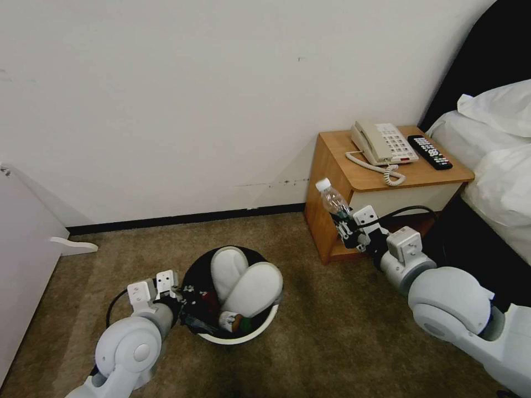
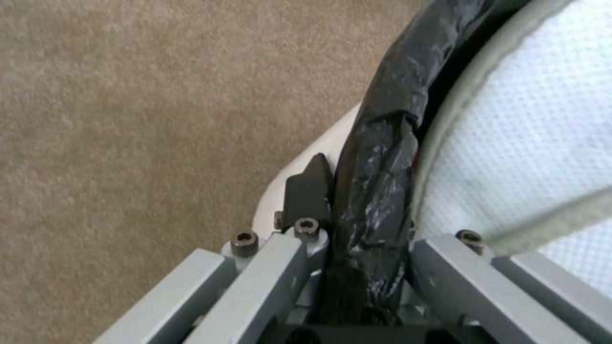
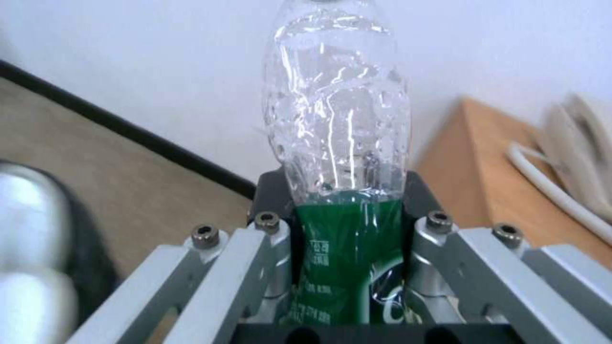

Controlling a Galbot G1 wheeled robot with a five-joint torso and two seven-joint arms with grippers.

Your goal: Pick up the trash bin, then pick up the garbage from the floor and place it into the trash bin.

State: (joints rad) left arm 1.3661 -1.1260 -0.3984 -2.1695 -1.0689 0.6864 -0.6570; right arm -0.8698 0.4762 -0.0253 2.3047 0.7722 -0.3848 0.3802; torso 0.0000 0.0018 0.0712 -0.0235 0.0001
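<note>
Holding trash bin (image 1: 241,331) rim clamped in left gripper (image 1: 185,301), slippers (image 1: 246,282) already inside; right gripper (image 1: 344,224) clenched on plastic bottle (image 1: 332,199), not yet dropped in.

The floor (image 1: 343,331) is looking like rough, fuzzy brown carpet, and the trash bin (image 1: 260,330) is showing smooth white plastic with a shiny, crinkly black bag (image 2: 382,157) over its rim. The two slippers (image 1: 251,284) inside are looking like soft white cloth with tiny bumps, and the bottle (image 3: 338,119) is looking like clear, shiny, crumpled plastic with a glossy green label. The right gripper (image 3: 347,267) is showing dull grey metal bars with dark screws, and the nightstand (image 1: 387,177) is looking like smooth, matt wood.
</note>
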